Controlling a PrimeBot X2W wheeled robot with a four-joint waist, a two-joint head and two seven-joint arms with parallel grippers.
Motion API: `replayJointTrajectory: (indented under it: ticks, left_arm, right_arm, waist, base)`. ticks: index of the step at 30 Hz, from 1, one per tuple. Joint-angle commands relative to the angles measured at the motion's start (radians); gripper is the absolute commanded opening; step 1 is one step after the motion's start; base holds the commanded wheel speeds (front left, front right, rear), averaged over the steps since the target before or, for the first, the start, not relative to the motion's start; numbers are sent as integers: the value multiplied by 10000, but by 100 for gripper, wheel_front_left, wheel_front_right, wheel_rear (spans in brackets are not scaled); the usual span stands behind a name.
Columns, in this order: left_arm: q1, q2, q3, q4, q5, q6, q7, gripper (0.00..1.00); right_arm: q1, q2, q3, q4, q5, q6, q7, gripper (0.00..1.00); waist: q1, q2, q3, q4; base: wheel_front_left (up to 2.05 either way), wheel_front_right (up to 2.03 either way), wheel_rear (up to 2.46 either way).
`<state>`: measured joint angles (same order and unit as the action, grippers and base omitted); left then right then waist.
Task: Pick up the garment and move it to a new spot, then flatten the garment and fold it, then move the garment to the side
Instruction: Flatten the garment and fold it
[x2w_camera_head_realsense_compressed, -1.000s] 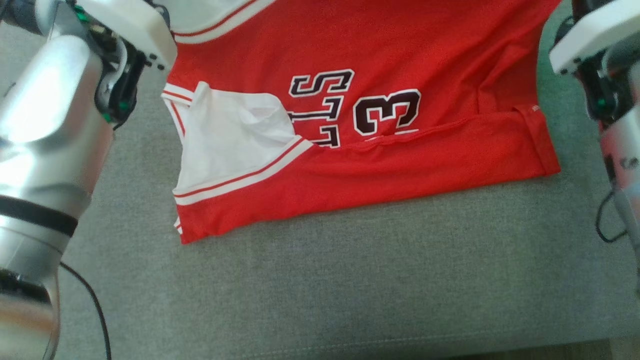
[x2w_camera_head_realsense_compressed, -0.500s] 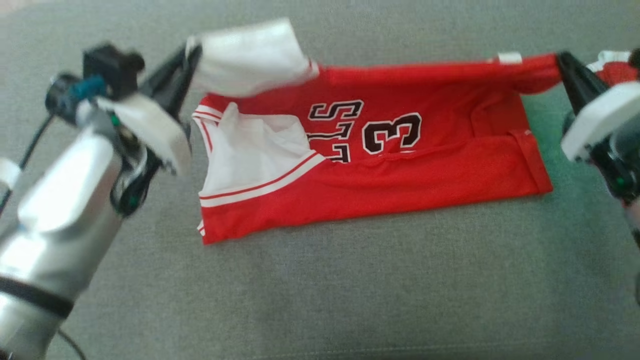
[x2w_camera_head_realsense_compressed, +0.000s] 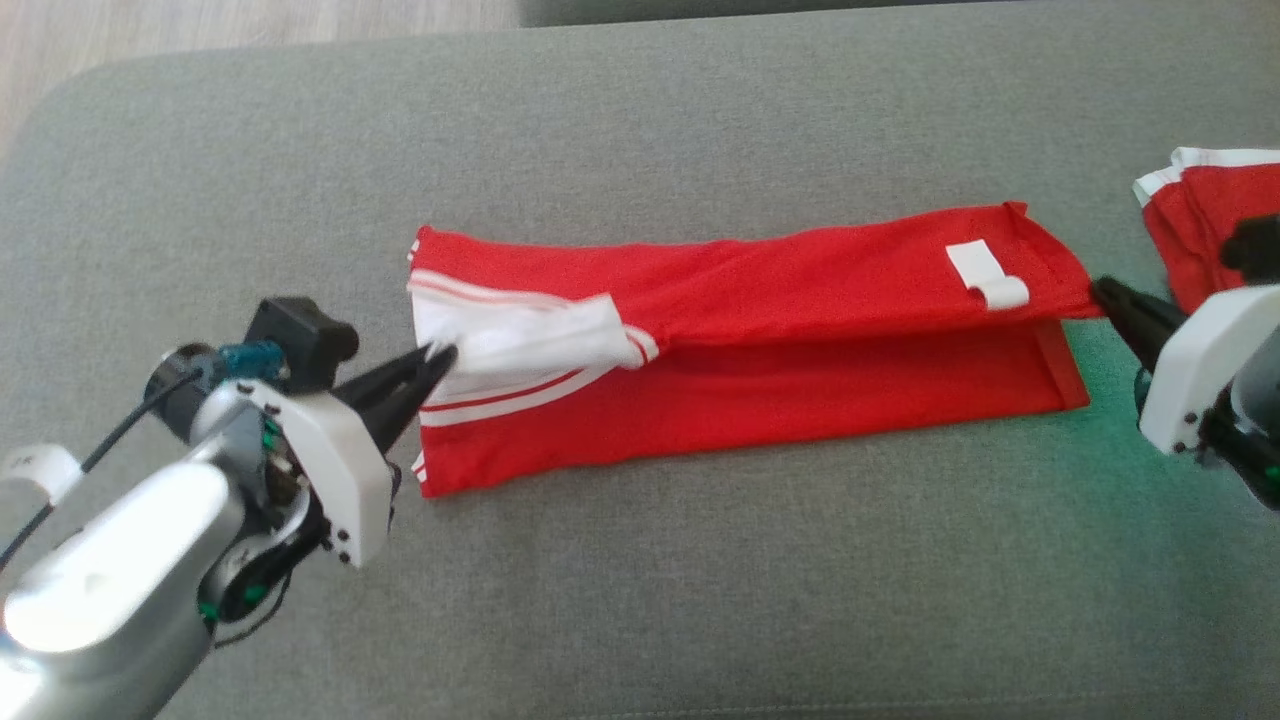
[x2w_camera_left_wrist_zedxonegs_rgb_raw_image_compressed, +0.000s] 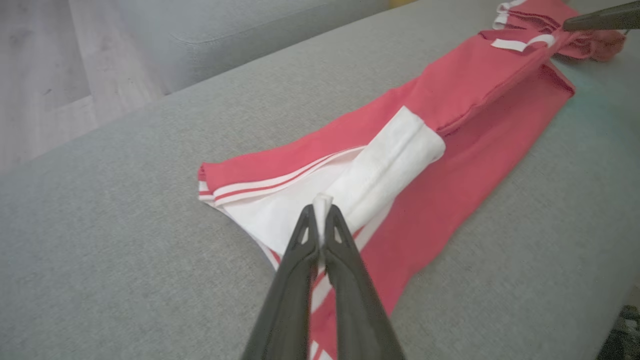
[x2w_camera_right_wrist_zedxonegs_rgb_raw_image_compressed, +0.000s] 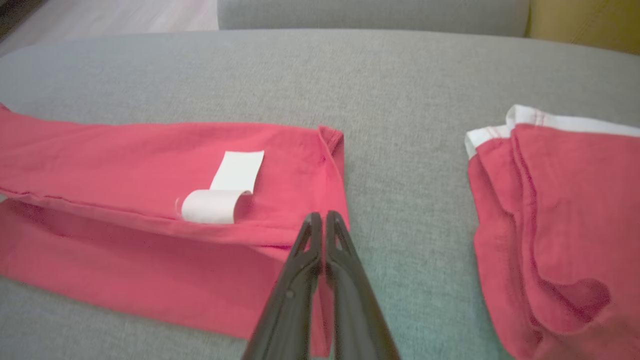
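The garment (x2w_camera_head_realsense_compressed: 760, 340) is a red jersey with white striped trim, lying as a long folded band across the grey cushion; its upper layer is folded toward me. My left gripper (x2w_camera_head_realsense_compressed: 440, 357) is shut on the white trimmed edge at the band's left end, and the pinched white cloth (x2w_camera_left_wrist_zedxonegs_rgb_raw_image_compressed: 322, 202) shows between the fingertips in the left wrist view. My right gripper (x2w_camera_head_realsense_compressed: 1100, 292) is shut on the red corner (x2w_camera_right_wrist_zedxonegs_rgb_raw_image_compressed: 327, 222) at the right end. A white label (x2w_camera_right_wrist_zedxonegs_rgb_raw_image_compressed: 225, 192) curls up on the top layer.
A second red garment (x2w_camera_head_realsense_compressed: 1205, 225) with white trim lies bunched at the right edge, also seen as a red heap (x2w_camera_right_wrist_zedxonegs_rgb_raw_image_compressed: 560, 220) in the right wrist view. The grey cushion (x2w_camera_head_realsense_compressed: 700, 580) extends bare in front. Wooden floor (x2w_camera_left_wrist_zedxonegs_rgb_raw_image_compressed: 45, 75) lies beyond the cushion's far edge.
Both grippers carried the held edge of the jersey down and toward me, folding it over so the printed number is hidden. The head camera has tilted too.
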<state>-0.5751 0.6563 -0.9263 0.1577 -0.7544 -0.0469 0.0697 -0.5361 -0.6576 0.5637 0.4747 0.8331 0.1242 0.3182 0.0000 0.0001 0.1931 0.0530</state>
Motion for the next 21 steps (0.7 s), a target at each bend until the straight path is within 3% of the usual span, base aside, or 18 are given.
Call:
replayJointTrajectory:
  ticks: [1, 8, 14, 15, 16, 17, 21]
  left_arm:
    - [-360, 496, 482, -327, -68, 76, 32, 0]
    - [12, 956, 194, -1119, -243, 280, 948, 0]
    - [188, 837, 23, -1133, -112, 509, 962, 0]
    - [210, 784, -20, -1079, -60, 545, 937, 18]
    - [224, 730, -61, -1015, 9, 592, 902, 100]
    - [240, 665, -81, -940, 60, 659, 851, 100]
    - [305, 440, 61, -616, 168, 1038, 416, 100]
  right_arm:
    - [96, -444, -2, -294, 51, 65, 49, 0]
    - [545, -649, -13, -880, 274, 65, 886, 0]
    - [753, -635, -88, -1137, 232, 65, 1196, 0]
    - [800, -591, -119, -1139, 253, 65, 1283, 0]
    - [850, -552, -175, -1122, 273, 65, 1369, 91]
    - [896, -524, -218, -1113, 281, 65, 1446, 100]
    - [988, -431, -523, -1189, 290, 65, 1479, 100]
  waist:
    - [0, -1, -23, -21]
    - [0, -1, -113, -149]
    - [0, -1, -101, -253]
    - [0, -1, -109, -268]
    - [0, -1, -123, -281]
    - [0, -1, -140, -289]
    - [0, -1, -278, -343]
  base:
    - [0, 0, 0]
    - [0, 0, 0]
    - [0, 0, 0]
    - [0, 0, 0]
    - [0, 0, 0]
    - [0, 0, 0]
    - [0, 0, 0]
